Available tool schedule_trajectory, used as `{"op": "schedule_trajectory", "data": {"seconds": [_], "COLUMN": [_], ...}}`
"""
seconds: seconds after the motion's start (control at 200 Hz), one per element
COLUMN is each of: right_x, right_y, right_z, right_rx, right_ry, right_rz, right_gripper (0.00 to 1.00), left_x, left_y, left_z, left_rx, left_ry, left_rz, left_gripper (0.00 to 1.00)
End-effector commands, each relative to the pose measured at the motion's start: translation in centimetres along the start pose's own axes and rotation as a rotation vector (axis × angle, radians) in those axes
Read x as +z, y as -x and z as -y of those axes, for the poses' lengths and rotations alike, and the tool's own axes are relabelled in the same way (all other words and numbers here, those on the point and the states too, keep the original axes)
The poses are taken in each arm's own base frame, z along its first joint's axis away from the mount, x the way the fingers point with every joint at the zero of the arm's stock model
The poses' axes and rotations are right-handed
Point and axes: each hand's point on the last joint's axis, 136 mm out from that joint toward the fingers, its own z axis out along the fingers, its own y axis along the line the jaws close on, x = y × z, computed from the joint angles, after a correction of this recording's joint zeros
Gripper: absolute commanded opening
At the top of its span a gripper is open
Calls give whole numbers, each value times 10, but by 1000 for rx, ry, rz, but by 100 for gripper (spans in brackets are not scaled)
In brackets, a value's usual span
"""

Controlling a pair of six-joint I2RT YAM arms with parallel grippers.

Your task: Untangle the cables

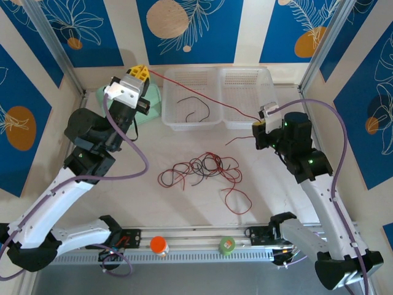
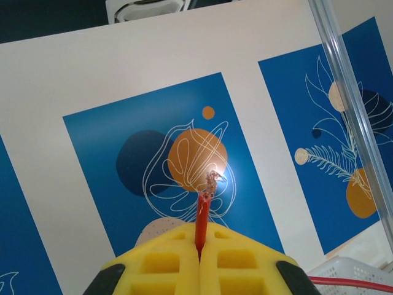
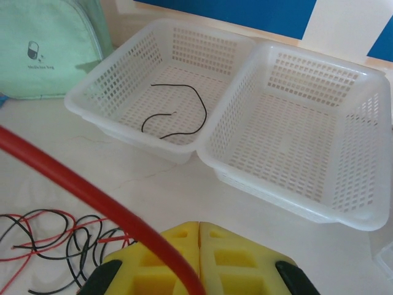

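Top external view: along the near edge of the table (image 1: 153,203) a rail carries an orange-capped object (image 1: 158,246) and a green roll (image 1: 226,246), set between the two arm bases. Bare tabletop is seen just beyond the rail, on the left and in the middle. A single red loop (image 1: 237,198) lies right of centre, trailing off the heap. The cables (image 1: 199,167), red and black, are piled in a loose tangle at mid-table, with open surface on all sides of them and the arms standing to either flank.

Farther back, the right gripper (image 1: 261,124) is closed on a red cable (image 1: 202,95); in the right wrist view the yellow fingers (image 3: 233,258) are pressed together and the cable (image 3: 92,192) is seen running out across them. The cable is drawn taut and straight, passing over the two white baskets at the far edge, up to the left gripper (image 1: 139,74), whose fingers (image 2: 166,264) are shut on its frayed end (image 2: 209,184).

The left basket (image 3: 80,92) holds one black cable (image 3: 204,110); the right basket (image 3: 368,224) touches it along one rim. A mint bag (image 1: 153,101) lies just left of the baskets, against the back wall.
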Motion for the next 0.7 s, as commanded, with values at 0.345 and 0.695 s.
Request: {"op": "schedule_trajectory", "data": {"seconds": [0.345, 0.695], "right_x": [-26, -16], "right_y": [140, 199], "right_z": [25, 49], "right_rx": [113, 161], "right_ry": [102, 142], "right_rz": [237, 328], "right_gripper": [0, 0], "left_x": [39, 20], "left_y": [-95, -115], "left_z": [73, 75], "left_rx": [-270, -271], "left_ry": [-160, -162], "left_rz": [-167, -239], "left_gripper": [68, 100]}}
